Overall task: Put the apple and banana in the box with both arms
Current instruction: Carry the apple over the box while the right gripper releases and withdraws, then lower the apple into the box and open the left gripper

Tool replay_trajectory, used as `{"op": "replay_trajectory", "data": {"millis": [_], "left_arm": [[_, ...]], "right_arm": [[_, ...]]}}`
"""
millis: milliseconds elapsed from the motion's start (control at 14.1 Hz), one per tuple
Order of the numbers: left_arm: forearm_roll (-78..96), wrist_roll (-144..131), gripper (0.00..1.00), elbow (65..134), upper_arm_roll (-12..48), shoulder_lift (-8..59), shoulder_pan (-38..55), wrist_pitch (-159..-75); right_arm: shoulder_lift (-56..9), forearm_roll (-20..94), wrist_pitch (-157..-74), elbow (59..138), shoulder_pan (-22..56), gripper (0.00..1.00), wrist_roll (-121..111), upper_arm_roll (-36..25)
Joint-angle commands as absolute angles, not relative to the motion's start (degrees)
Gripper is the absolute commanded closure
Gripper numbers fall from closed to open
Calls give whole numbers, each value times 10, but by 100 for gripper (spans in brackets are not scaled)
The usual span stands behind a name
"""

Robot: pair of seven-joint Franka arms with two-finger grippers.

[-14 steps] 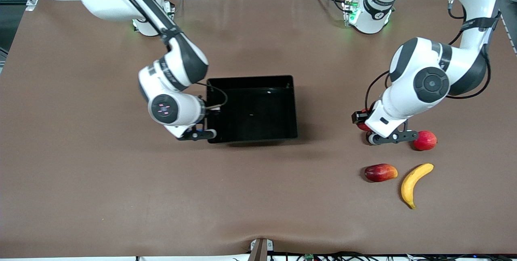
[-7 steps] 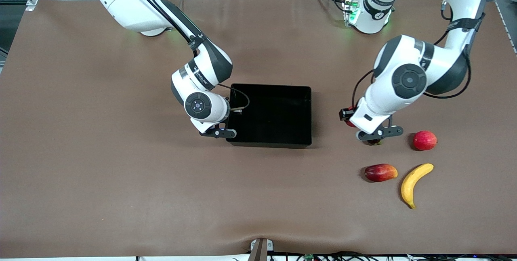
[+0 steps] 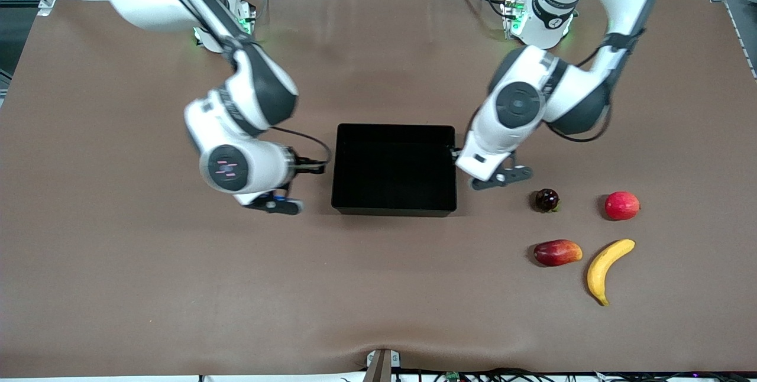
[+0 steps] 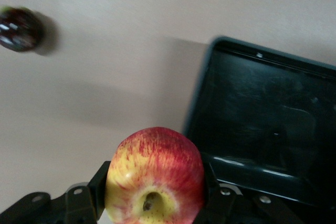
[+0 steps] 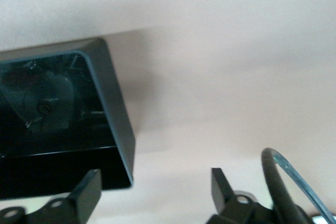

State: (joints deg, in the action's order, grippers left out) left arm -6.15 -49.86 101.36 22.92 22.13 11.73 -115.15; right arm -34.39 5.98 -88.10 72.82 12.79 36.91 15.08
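Note:
My left gripper (image 3: 495,177) is shut on the apple (image 4: 155,174), red with yellow streaks, and holds it just beside the wall of the black box (image 3: 394,169) at the left arm's end. The apple is hidden under the hand in the front view. The box's rim (image 4: 198,109) shows close by in the left wrist view. The yellow banana (image 3: 607,268) lies on the table near the left arm's end, nearer to the front camera. My right gripper (image 3: 275,204) is open and empty beside the box's other end wall (image 5: 114,109); its fingers (image 5: 88,188) are spread wide.
A dark round fruit (image 3: 547,199), a smooth pinkish-red round fruit (image 3: 621,205) and an elongated red mango-like fruit (image 3: 557,252) lie near the banana. The dark fruit also shows in the left wrist view (image 4: 18,27). The box is empty inside.
The box slid toward the left arm's end, then my right gripper drew back from it. My left gripper carried the apple from the fruits to the box's side, uncovering the dark fruit.

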Motion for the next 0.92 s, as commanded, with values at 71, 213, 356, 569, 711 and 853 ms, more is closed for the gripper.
{"op": "replay_trajectory", "data": {"millis": [71,213,356,569,711,853], "left_arm": [[-76,-583,100,1018,224,260,173,-1223],[-113,-606,100,1018,227,282,179,-1233],[-125,-620,100,1018,226,305,192,-1238],[-125,-624,100,1019,226,344,199,-1274],[-125,-627,100,1020,226,357,202,-1284],[-125,-627,79,1018,226,366,202,-1285]], "right_arm": [[-345,61,-756,646,51,0,368,154],[-311,50,-715,637,18,0,339,151],[-266,3,-708,637,-14,0,248,155],[-202,-29,-701,645,-57,0,41,146],[-165,-25,-699,669,-70,0,-13,126],[-100,-21,-737,746,-69,0,-13,99]]}}
